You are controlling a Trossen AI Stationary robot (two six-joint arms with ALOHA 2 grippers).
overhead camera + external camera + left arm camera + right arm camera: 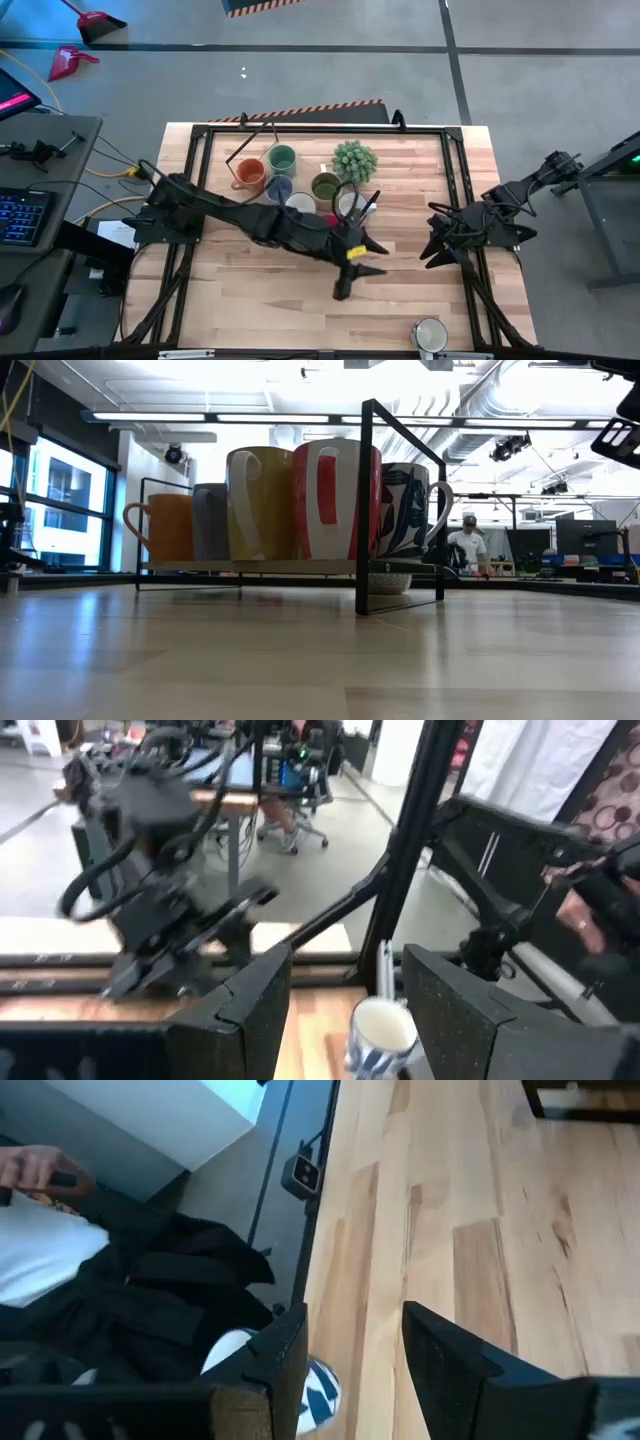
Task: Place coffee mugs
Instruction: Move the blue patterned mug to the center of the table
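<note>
So far, most coffee mugs (285, 178) are seen grouped at the table's far side, while one white mug (430, 334) apparently remains unplaced at the near right edge, and the left gripper (352, 270) and right gripper (437, 243) both stand part open and empty.

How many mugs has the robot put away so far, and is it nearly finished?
Most look placed: the mugs cluster by the potted plant at the table's far side; the exact count is hard to tell. Nothing is in hand: the left end effector hangs open and empty mid-table, and the right end effector waits open near the right edge. One white mug at the near edge seems left.
</note>
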